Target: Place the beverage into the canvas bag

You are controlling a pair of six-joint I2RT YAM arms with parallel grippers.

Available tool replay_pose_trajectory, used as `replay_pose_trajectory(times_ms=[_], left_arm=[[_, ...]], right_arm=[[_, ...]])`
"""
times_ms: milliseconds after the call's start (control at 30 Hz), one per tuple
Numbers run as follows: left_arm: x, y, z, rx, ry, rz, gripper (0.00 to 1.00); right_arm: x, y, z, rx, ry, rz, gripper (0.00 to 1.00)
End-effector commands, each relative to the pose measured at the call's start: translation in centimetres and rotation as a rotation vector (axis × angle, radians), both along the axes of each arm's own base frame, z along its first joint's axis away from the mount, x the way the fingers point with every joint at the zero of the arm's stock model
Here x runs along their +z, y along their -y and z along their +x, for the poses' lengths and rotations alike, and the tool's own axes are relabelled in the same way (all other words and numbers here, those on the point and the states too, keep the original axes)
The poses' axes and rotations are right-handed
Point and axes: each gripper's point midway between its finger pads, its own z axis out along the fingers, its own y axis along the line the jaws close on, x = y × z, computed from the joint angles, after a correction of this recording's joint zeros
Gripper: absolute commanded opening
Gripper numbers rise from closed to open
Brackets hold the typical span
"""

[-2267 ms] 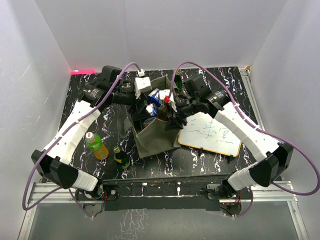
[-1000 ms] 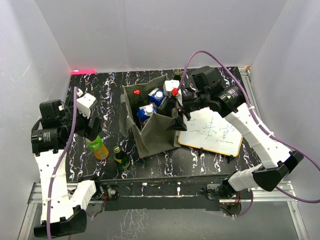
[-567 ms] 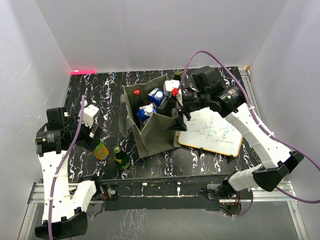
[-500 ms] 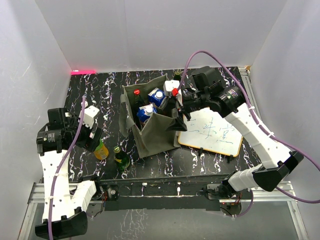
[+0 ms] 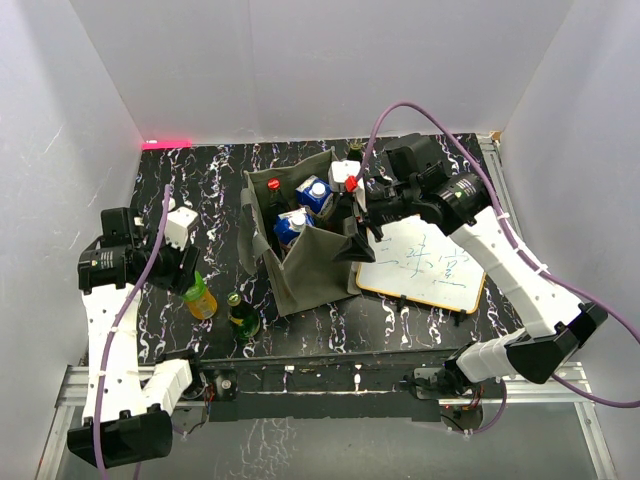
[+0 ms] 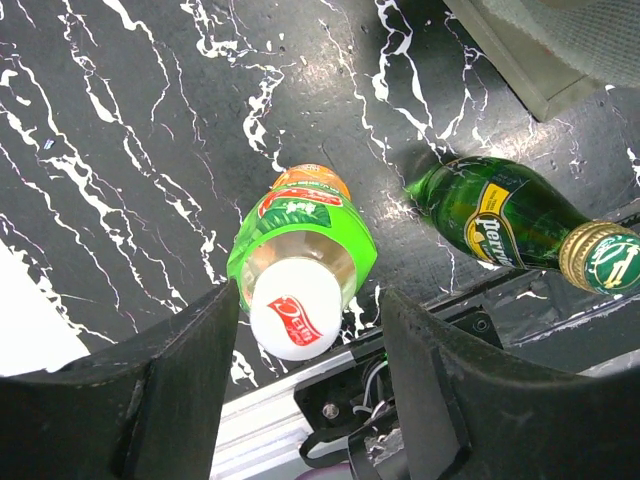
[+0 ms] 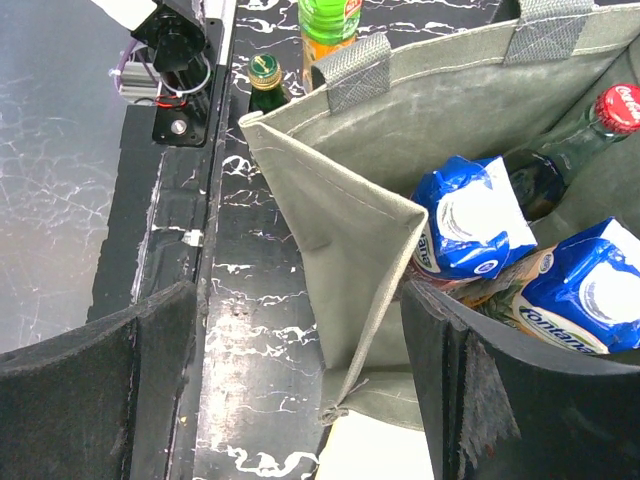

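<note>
Now, the beverage [image 6: 300, 235], the green-labelled bottle with the white cap, stands upright on the counter [image 6: 120, 120] left of the canvas bag [image 5: 318, 272], not yet in it. Your left pincer [image 6: 308, 305] hangs directly over the cap with its jaws apart, one on each side of the bottle. Come straight down so the pincer closes on the body below the shoulder, not the slick cap, and squeeze evenly; the thin plastic will likely give. Mind the green glass bottle [image 6: 495, 215] just beside it on the right: a skewed descent could knock it. Your right pincer [image 7: 297, 330] has its jaws apart astride the bag's wall, one jaw inside beside the blue cartons [image 7: 470, 225]; hold that mouth wide, and lift the bottle clear of the rim before carrying it right.
</note>
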Motion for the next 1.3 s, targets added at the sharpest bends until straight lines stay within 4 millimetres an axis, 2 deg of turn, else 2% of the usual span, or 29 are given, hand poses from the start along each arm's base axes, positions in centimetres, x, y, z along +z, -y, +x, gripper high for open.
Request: replay_pose_trajectory(times_ms=[0, 133, 333, 467, 500, 700, 833, 1133, 1267], left_arm=[[0.2, 0.0, 0.0, 0.02, -0.005, -0.014, 0.55], [0.0, 0.3, 0.1, 0.015, -0.007, -0.031, 0.46], [-0.1, 0.6, 0.3, 0.005, -0.007, -0.048, 0.23], [1.7, 1.5, 0.9, -0.028, 0.046, -0.089, 0.04], [2.8, 1.8, 1.3, -0.041, 0.08, -0.101, 0.0], [10.7, 3.3, 4.2, -0.059, 0.358, -0.182, 0.0], [15.1, 3.8, 5.3, -0.045, 0.45, -0.229, 0.0], [26.6, 3.9, 6.9, -0.007, 0.728, -0.279, 0.0], [30.3, 4.9, 7.2, -0.056, 0.8, -0.324, 0.0]], right_arm=[[1.5, 0.1, -0.2, 0.003, 0.044, 0.046, 0.86], [1.3, 0.2, -0.3, 0.003, 0.042, 0.045, 0.86], [1.4, 0.4, -0.4, -0.003, 0.048, 0.045, 0.86], [1.5, 0.5, -0.4, -0.005, 0.046, 0.048, 0.86], [1.5, 0.5, -0.3, -0.008, 0.045, 0.049, 0.86], [1.5, 1.1, 0.1, -0.016, 0.023, 0.067, 0.86], [1.7, 1.3, 0.8, -0.064, 0.006, 0.072, 0.86], [0.4, 0.2, 1.5, -0.052, -0.034, 0.05, 0.83], [-0.7, -0.7, 1.8, -0.038, -0.02, 0.015, 0.83]])
